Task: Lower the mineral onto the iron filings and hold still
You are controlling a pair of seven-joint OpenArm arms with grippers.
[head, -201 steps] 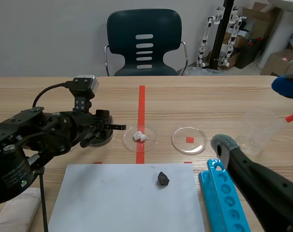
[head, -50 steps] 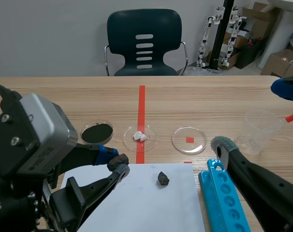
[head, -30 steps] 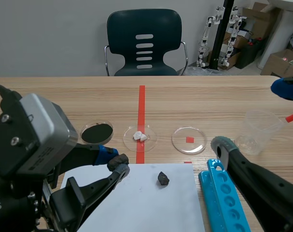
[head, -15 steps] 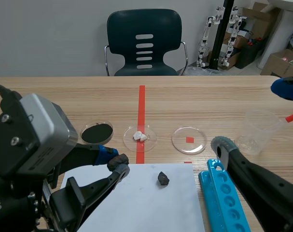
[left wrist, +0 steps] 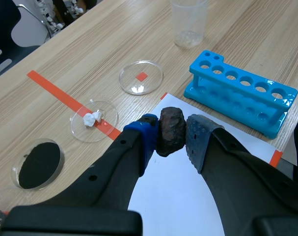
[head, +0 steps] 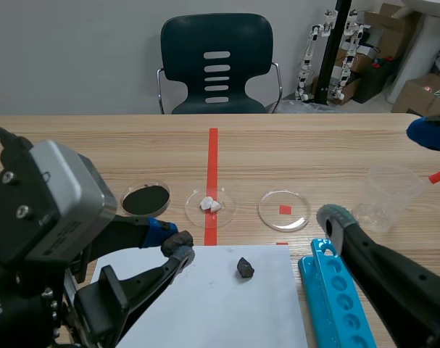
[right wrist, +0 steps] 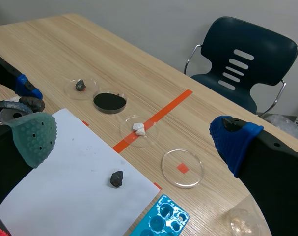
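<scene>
The left claw [left wrist: 170,135] is clamped on a dark brown rock [left wrist: 171,126]. Its two pads [left wrist: 198,139] press the rock from both sides, so the fingers are only as far apart as the rock is wide. The rock hangs in the air over a white sheet [head: 205,308], near the sheet's edge that faces the dishes. It is not touching the black filings [left wrist: 38,164]. Those lie in a round clear dish on the table, past the sheet and off to one side of the claw, well apart from the rock. The right claw [right wrist: 134,138] is wide open and holds nothing; one pad is grey-green and the other is blue. A second small dark rock [head: 244,268] lies on the sheet. Beside the filings is a dish with white lumps [head: 210,205], sitting on the red tape line. Next to that is an empty dish [head: 283,210]. A blue tube rack [head: 334,290] lies beside the sheet, and a clear cup [head: 385,197] stands behind it. One more dish with a small grey stone [right wrist: 80,85] is on the far side of the filings. A dark chair [head: 217,64] stands behind the table.
</scene>
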